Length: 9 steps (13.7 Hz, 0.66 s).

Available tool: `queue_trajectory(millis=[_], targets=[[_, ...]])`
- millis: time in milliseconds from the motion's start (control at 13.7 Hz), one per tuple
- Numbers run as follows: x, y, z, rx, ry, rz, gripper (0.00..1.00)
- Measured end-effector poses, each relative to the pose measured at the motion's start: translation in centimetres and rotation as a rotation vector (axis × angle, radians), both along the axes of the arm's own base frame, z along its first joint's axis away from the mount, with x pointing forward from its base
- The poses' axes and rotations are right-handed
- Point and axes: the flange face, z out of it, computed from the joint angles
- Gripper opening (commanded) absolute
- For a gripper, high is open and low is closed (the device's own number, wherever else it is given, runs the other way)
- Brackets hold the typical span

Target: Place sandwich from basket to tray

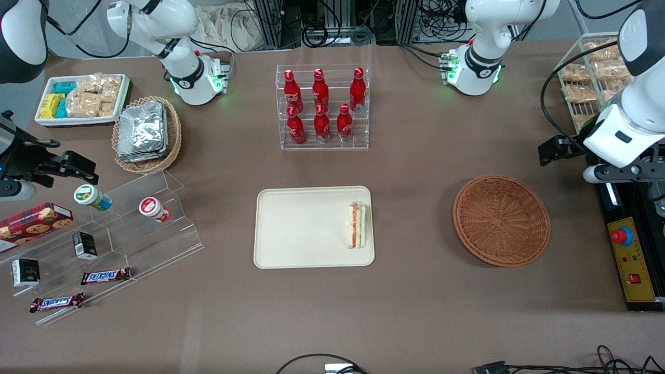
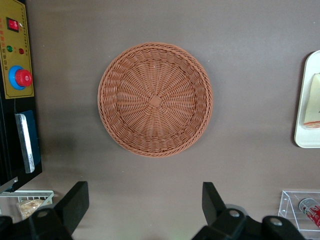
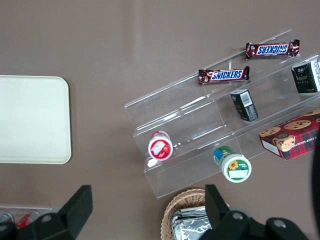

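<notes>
The sandwich (image 1: 357, 225) is lying inside the tray (image 1: 301, 228), near the rim at the tray's working-arm end. The basket (image 1: 501, 220) is sitting with nothing in it, bare brown tabletop (image 1: 415, 291) all round. The gripper (image 2: 145, 207) is hovering with fingers spread wide at the table's working-arm end, near the basket and gripping nothing.

Left arm raised, wrist downward — gripper (image 2: 142, 207) fingers wide apart
</notes>
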Motion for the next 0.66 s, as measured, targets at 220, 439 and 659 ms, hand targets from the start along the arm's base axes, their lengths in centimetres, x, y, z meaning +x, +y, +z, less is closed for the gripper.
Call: queue_trajectory(millis=[220, 439, 659], targets=[[-0.07, 0.0, -0.42, 0.001, 0.009, 0.0, 1.0], [-0.08, 0.01, -0.48, 0.001, 0.01, 0.0, 1.0], [-0.08, 0.01, -0.49, 0.001, 0.01, 0.0, 1.0]])
